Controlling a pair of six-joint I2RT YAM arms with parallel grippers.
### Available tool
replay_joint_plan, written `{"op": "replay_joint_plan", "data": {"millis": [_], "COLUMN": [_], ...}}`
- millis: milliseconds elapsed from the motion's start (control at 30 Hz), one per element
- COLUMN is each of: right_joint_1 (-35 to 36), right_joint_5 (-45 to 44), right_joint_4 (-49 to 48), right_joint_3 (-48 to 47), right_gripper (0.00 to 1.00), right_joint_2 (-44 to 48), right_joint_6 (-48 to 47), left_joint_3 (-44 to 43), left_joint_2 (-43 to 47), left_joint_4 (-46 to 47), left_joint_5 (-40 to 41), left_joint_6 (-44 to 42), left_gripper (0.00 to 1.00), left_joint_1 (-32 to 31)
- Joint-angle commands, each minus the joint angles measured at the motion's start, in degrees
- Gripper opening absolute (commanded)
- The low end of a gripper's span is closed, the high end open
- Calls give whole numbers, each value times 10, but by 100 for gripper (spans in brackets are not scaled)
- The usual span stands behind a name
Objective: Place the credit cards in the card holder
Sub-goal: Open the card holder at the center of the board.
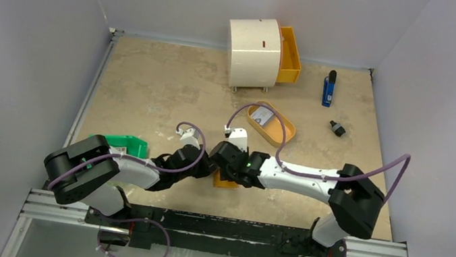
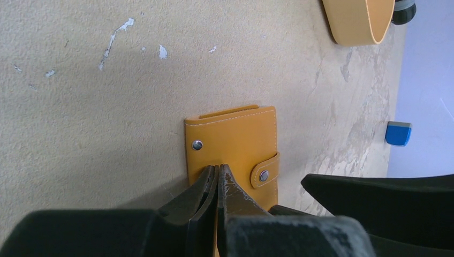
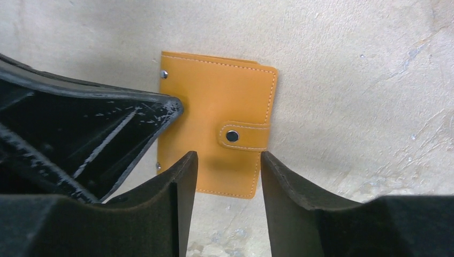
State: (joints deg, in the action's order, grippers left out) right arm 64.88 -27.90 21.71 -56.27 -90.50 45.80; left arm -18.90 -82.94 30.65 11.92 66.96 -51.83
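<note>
The card holder (image 2: 235, 144) is a tan-orange wallet lying flat and closed on the table, its snap strap (image 3: 242, 136) fastened. My left gripper (image 2: 218, 167) is shut, with its tips resting on the wallet's cover near the spine side. The right gripper (image 3: 227, 155) stands open just over the wallet's near edge, nothing between its fingers. In the top view both grippers meet over the wallet (image 1: 225, 183), which is mostly hidden there. One pale credit card (image 1: 260, 113) lies in the small orange tray (image 1: 279, 133) farther back.
A white round drawer unit (image 1: 254, 52) with its orange drawer (image 1: 289, 56) pulled out stands at the back. A blue object (image 1: 328, 89) and a small black piece (image 1: 337, 128) lie at the right. A green bin (image 1: 127, 145) sits by the left arm.
</note>
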Motion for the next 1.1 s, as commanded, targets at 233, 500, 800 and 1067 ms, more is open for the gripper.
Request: {"op": "replay_joint_plan", "data": {"millis": [233, 500, 800, 1067], "right_joint_1": [2, 2, 2, 2], "right_joint_5": [-17, -43, -60, -73], "right_joint_4": [36, 58, 72, 80], "right_joint_3": [-38, -57, -50, -47], "right_gripper": [52, 42, 30, 19], "right_joint_2": [-69, -105, -115, -118], "right_joint_6": [-1, -2, 1, 3], "left_joint_3": [9, 17, 22, 22], "left_joint_2": [-10, -10, -11, -19], "left_joint_4": [-20, -11, -4, 0], "left_joint_5": [10, 9, 9, 8], "left_joint_6": [2, 7, 9, 10], "left_gripper": [0, 0, 0, 0], "left_joint_1": [-1, -1, -1, -2]}}
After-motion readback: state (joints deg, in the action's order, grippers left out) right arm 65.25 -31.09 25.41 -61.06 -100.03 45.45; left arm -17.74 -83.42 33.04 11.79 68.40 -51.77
